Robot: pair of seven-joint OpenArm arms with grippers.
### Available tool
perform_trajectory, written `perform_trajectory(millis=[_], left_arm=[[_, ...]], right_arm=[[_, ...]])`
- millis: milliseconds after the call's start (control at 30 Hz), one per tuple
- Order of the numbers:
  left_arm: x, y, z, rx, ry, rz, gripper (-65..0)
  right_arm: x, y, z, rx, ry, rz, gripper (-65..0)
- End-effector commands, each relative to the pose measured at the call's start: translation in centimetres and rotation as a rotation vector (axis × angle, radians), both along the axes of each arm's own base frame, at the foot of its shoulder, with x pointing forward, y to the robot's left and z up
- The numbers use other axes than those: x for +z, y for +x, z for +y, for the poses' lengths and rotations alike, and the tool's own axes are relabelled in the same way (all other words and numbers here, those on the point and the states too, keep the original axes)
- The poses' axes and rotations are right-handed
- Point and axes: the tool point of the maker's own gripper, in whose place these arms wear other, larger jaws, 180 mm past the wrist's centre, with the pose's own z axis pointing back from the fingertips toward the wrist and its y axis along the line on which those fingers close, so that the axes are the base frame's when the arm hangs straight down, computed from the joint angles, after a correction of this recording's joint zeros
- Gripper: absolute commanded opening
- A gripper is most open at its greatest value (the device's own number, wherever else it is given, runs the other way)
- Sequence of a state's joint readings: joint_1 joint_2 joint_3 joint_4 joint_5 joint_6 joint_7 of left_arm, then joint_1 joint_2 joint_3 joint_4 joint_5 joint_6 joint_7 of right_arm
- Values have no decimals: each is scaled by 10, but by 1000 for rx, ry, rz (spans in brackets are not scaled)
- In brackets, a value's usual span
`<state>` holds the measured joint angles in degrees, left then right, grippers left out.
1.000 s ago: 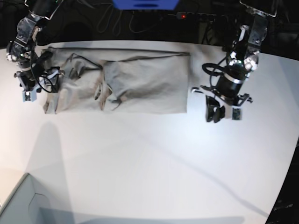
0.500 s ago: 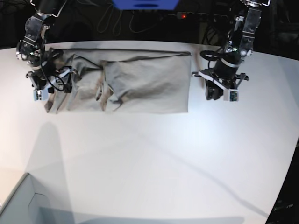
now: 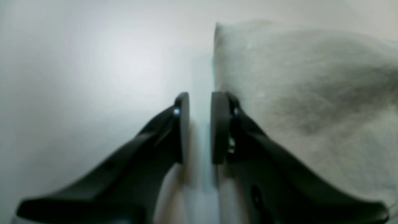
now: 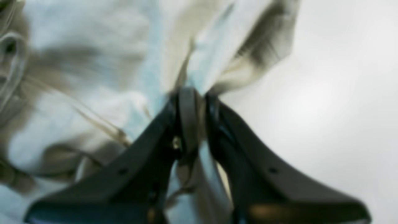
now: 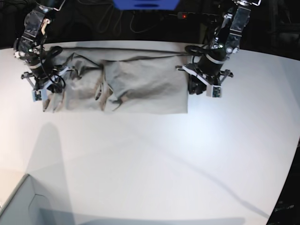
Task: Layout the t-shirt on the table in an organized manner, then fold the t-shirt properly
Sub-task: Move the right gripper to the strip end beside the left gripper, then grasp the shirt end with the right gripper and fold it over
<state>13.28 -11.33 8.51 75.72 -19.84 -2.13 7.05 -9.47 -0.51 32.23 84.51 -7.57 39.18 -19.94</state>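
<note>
One t-shirt (image 5: pixel 136 84) lies on the far part of the table (image 5: pixel 154 159), folded into a long band. Its long axis runs side to side across the base view, parallel to the far table edge. One short end, straight and neat, points toward the left gripper (image 5: pixel 202 87) on that view's right; the other end, more rumpled and with narrow strips of cloth hanging toward the near side, points toward the right gripper (image 5: pixel 45 89) on that view's left.

The left gripper sits at the straight end of the shirt. In its wrist view the t-shirt (image 3: pixel 304 93) fills the area right of the fingers (image 3: pixel 183 127), and its edge runs just beside the right-hand finger. The two pads stand close together with a narrow strip of bare table (image 3: pixel 77 77) showing between them, and no cloth is in the gap (so this gripper is nearly closed on nothing).

The right gripper (image 4: pixel 196 102) is over the rumpled end. Its wrist view, which is blurred, shows the two fingers pressed together on a gathered fold of the t-shirt (image 4: pixel 93 77), with creases fanning out from the tips and a strip of cloth passing down between the fingers. Cloth lies ahead and to the left of this gripper, and bare table (image 4: pixel 342 93) lies to its right.

There are two arms, two grippers, one shirt and one table.
</note>
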Motion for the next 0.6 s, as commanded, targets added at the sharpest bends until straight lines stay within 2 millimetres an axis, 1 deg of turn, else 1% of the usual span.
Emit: perform_trajectory(millis=[0, 33, 67, 200, 400, 567], left_arm=[[6, 6, 2, 5, -3, -32, -528], [5, 5, 2, 6, -3, -28, -528], [4, 5, 2, 7, -2, -26, -528], [3, 3, 2, 6, -3, -23, -528], [4, 4, 6, 5, 6, -25, -528], [5, 6, 6, 6, 5, -29, -528]], right_arm=[[27, 17, 9, 35, 2, -104, -650], [37, 17, 16, 63, -16, -123, -650], [42, 17, 26, 96, -22, -134, -650], [65, 13, 74, 227, -39, -181, -650], [77, 4, 167, 452, -89, -189, -650], [79, 1, 215, 593, -134, -194, -650]])
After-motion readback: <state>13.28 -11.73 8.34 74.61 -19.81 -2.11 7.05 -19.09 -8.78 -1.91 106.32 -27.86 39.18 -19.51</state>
